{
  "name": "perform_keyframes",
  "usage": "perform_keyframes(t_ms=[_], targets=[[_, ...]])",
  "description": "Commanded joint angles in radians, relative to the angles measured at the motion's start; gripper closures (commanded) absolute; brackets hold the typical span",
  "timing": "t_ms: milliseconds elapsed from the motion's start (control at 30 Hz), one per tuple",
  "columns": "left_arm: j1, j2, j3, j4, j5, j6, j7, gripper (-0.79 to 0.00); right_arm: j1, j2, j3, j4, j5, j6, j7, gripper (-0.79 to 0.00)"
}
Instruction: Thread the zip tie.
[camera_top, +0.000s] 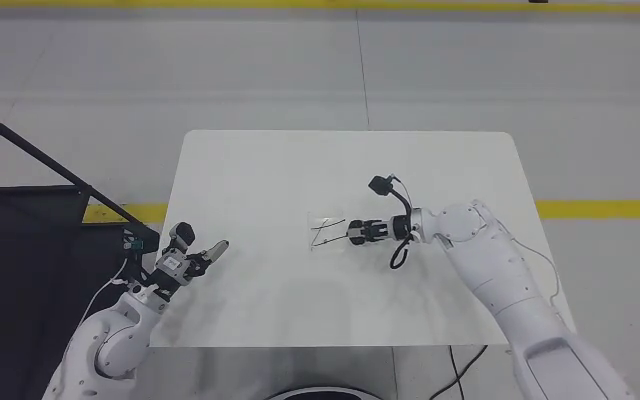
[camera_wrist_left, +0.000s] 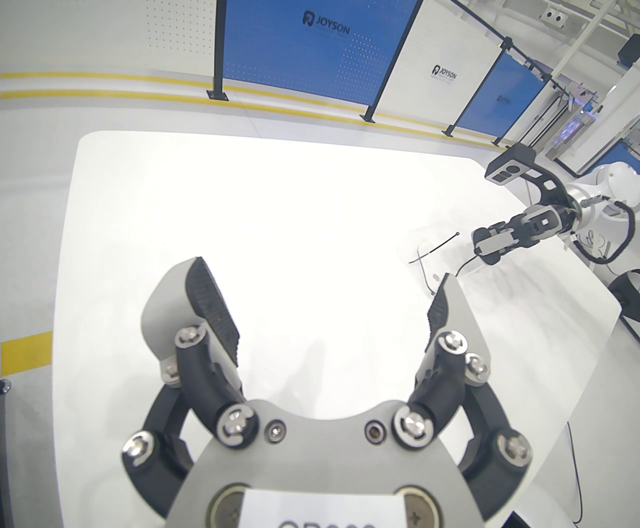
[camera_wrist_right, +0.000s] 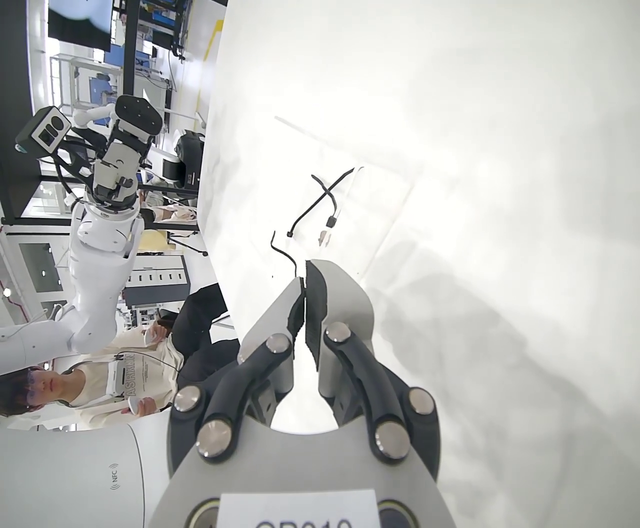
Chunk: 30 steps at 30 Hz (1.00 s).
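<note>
Surface: white table on a pale grey floor, a yellow line running past it, and blue and white partition panels standing beyond.
Landmark: clear sheet, flat near the middle of the table. Every place below is called from it.
Right gripper: right up at the sheet's edge, low and close to level with the tabletop, nose pointing across the sheet. Fingers are pressed together, and they've got one black zip tie pinched at the tips.
Held zip tie: a thin strip juts out of the pinched fingertips and curls toward the sheet. I can't tell whether its free end touches down.
Loose zip ties: two more black ones on the sheet, crossed over each other. They sit just past the held strip's tip, apart from it and straight ahead of the closed fingertips.
Right arm: comes in over the table from the side of the sheet away from the other gripper. A black cable loops at the wrist.
Left gripper: well apart from the sheet, out over the table's edge on the opposite side, tilted and aimed back toward the sheet. Jaws are spread wide, gripping nothing.
</note>
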Motion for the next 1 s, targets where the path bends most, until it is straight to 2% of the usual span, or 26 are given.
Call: perform_keyframes(t_ms=[0,367,400,467,700,967], targets=[[0.0,0.0,0.0,0.0,0.0,0.0,0.0,-0.785,-0.005,0.006,0.012,-0.007,-0.002,-0.008,-0.002,0.0],[0.0,0.0,0.0,0.0,0.0,0.0,0.0,-0.785,-0.064,0.051,0.087,-0.123,-0.027,0.01,0.004,0.0],[0.0,0.0,0.0,0.0,0.0,0.0,0.0,-0.785,-0.067,0.053,0.089,-0.131,-0.029,0.021,0.005,-0.139],[0.0,0.0,0.0,0.0,0.0,0.0,0.0,-0.785,-0.072,0.055,0.09,-0.143,-0.028,0.038,0.009,-0.231],[0.0,0.0,0.0,0.0,0.0,0.0,0.0,-0.785,-0.074,0.056,0.072,-0.184,-0.079,0.084,-0.012,-0.283],[0.0,0.0,0.0,0.0,0.0,0.0,0.0,-0.785,-0.087,0.06,0.052,-0.278,-0.23,0.225,-0.099,-0.292]])
